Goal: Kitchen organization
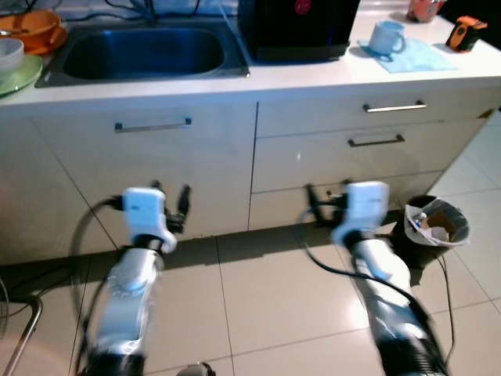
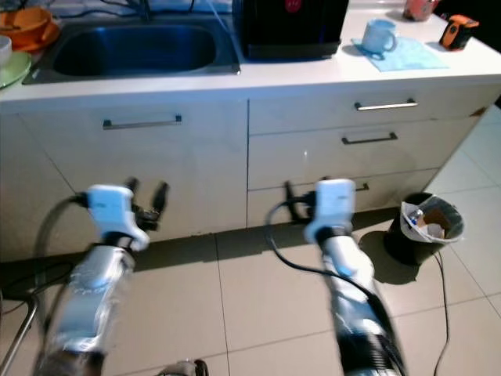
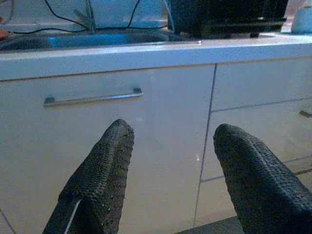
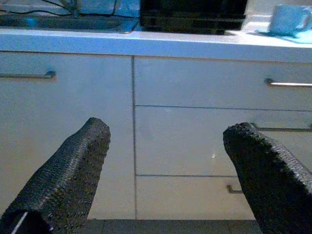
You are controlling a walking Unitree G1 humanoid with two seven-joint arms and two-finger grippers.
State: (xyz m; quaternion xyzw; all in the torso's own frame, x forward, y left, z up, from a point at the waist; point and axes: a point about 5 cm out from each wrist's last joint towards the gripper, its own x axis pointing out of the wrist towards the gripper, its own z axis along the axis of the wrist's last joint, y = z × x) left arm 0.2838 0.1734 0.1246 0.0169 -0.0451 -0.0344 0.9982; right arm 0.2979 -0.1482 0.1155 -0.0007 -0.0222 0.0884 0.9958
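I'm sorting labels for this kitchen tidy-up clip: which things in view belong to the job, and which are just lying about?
Likely for the job:
mug on the blue cloth
orange bowl
green plate
sink
drawers
left pincer and right pincer, both open, empty

Just lying about:
black appliance
bin
orange gadget

Brushed steel sink [image 1: 145, 53] sits in a smooth white surface [image 1: 313, 77]; cabinet fronts [image 1: 188, 164] look glossy, handles [image 1: 394, 106] metallic. Floor tiles [image 1: 266, 298] shine glossy. Fingers [image 3: 105, 170] show rough, pebbled black rubber.
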